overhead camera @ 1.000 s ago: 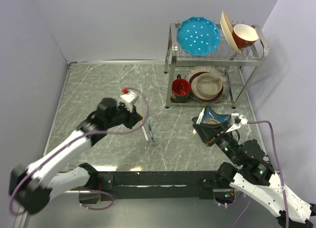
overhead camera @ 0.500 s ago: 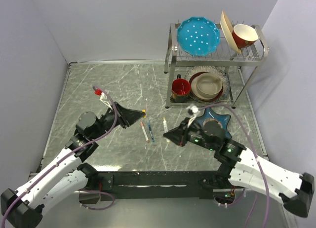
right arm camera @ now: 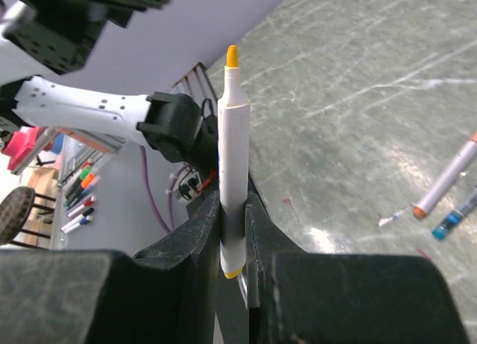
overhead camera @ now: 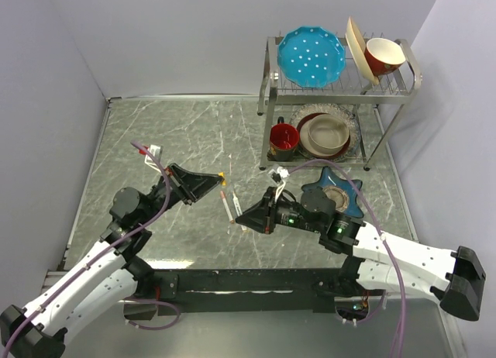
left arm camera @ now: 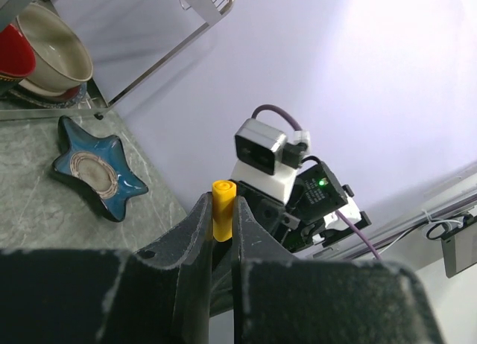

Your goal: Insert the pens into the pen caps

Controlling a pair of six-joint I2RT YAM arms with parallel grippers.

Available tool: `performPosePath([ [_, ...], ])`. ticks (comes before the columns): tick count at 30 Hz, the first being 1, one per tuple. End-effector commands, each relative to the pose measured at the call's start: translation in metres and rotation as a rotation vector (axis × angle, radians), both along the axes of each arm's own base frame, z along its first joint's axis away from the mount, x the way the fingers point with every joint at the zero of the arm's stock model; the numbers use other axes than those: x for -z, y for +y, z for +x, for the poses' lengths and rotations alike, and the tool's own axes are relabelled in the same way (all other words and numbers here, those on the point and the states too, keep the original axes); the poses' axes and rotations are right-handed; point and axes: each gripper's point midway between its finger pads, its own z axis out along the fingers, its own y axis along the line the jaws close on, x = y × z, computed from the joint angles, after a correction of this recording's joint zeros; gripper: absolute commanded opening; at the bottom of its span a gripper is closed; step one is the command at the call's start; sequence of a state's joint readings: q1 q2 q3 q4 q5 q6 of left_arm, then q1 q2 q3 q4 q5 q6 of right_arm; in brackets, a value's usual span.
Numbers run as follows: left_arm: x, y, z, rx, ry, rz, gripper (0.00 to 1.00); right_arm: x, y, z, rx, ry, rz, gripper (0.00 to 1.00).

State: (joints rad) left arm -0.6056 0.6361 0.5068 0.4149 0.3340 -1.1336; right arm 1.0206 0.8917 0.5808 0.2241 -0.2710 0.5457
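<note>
From above, the left gripper (overhead camera: pixel 219 177) hangs over the tabletop (overhead camera: pixel 155 133) with a yellow-orange cap (overhead camera: pixel 223 174) pinched at its tip. The right gripper (overhead camera: pixel 240 217) sits low just across from it, near a loose white pen (overhead camera: pixel 226 205) lying between the two arms. What the right gripper carries is hard to make out from here. In the left wrist view the fingers (left arm camera: pixel 195 232) are closed on the lower half of that cap, its free end sticking out toward the other arm. In the right wrist view the fingers (right arm camera: pixel 203 247) are clamped on a white-barrelled pen (right arm camera: pixel 232 158) with a yellow tip, gripped low on the barrel with the tip standing well clear. Beyond it on the tabletop, the loose white pen lies side by side with a dark teal pen (right arm camera: pixel 456 216). Both parts look light, stiff and smooth, so either could pivot or slip in a pinch. A hold nearer the pen's tip would likely steady it, and the cap's mouth must stay free.
</note>
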Motion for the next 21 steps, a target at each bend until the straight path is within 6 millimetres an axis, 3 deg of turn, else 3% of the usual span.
performPosePath([
  [1,-0.012,0.005,-0.004,-0.012,-0.061,-0.049,0.01,-0.050,0.013,-0.005,-0.034,-0.055,0.130,0.00],
  [21,-0.006,0.008,-0.002,-0.043,-0.077,-0.029,0.01,-0.061,0.027,-0.003,-0.025,-0.047,0.156,0.00],
])
